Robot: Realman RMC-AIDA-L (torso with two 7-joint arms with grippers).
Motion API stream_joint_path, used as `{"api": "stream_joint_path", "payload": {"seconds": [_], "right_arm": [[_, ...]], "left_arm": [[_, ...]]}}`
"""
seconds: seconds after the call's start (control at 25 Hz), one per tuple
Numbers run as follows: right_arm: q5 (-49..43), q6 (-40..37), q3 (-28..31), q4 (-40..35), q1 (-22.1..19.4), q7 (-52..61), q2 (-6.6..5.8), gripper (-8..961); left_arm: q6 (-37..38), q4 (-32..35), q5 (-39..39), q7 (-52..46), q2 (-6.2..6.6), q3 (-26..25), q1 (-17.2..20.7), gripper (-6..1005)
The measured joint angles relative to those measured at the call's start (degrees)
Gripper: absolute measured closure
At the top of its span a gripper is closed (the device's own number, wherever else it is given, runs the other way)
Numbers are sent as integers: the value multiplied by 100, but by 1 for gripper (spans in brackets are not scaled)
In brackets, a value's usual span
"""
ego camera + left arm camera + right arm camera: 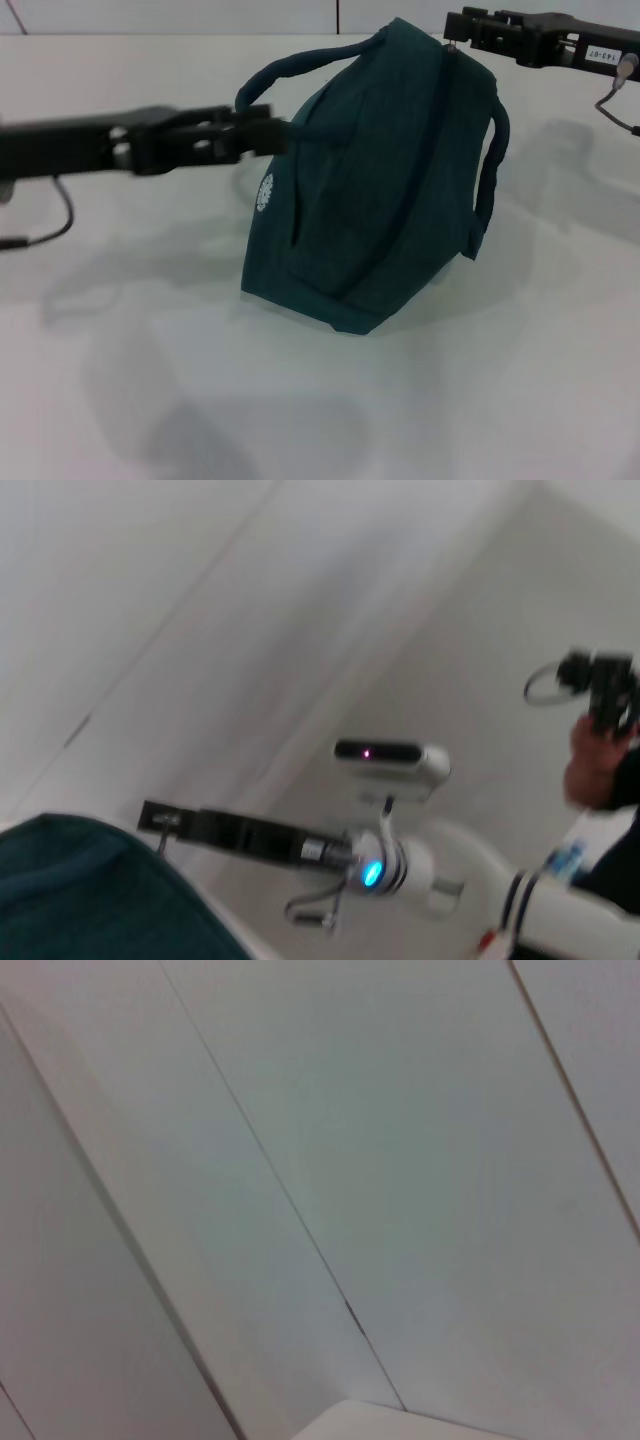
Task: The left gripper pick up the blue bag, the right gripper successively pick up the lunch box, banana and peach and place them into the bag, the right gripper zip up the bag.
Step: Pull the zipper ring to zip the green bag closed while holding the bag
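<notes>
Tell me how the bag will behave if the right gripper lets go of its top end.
The bag looks like soft fabric, creased and leaning, so it would probably slump rather than stand stiff. The left gripper is open beside one handle, with the right gripper at the top end; released, the top likely sags. Its broad base on the table makes rolling unlikely.

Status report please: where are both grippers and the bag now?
Left gripper open beside blue bag handle. Right gripper at bag's top end, at the zipper; fingers unclear. Bag tilted on table. Nothing in the way.
</notes>
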Motion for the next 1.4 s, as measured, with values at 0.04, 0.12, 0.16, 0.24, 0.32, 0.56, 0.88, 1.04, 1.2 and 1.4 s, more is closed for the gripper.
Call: {"api": "stream_joint_path", "payload": {"seconds": [0.04,0.12,0.16,0.24,0.32,0.56,0.88,1.04,1.2,1.4], "right_arm": [[0,4,-6,5,8,-1,2,561],[0,20,-18,23,27,-19,10,560],[0,22,-21,30,34,-35,15,560],[0,27,-22,35,41,-54,24,559],[0,28,-23,35,45,-58,36,558],[0,43,-30,45,64,-62,45,555],[-23,57,-32,69,115,-64,55,552],[-29,59,-31,69,115,-70,63,550],[-43,60,-31,68,115,-75,70,549],[-44,60,-31,68,115,-78,73,546]], "left_arm": [[-54,321,140,-220,-54,31,-71,121],[-198,911,543,-689,-159,66,-270,122],[-302,1196,734,-975,-207,110,-408,122],[-540,1596,978,-1440,-229,301,-604,123],[-848,1874,1138,-1890,-214,577,-797,124],[-1277,2198,1985,-2743,-214,1169,-1382,125],[-1587,2059,2459,-2953,-225,1247,-1589,126],[-1732,2058,2536,-2958,-229,1287,-1576,127],[-1753,2040,2621,-2994,-222,1372,-1575,128],[-1753,1949,2647,-3043,-221,1520,-1634,128]]}}
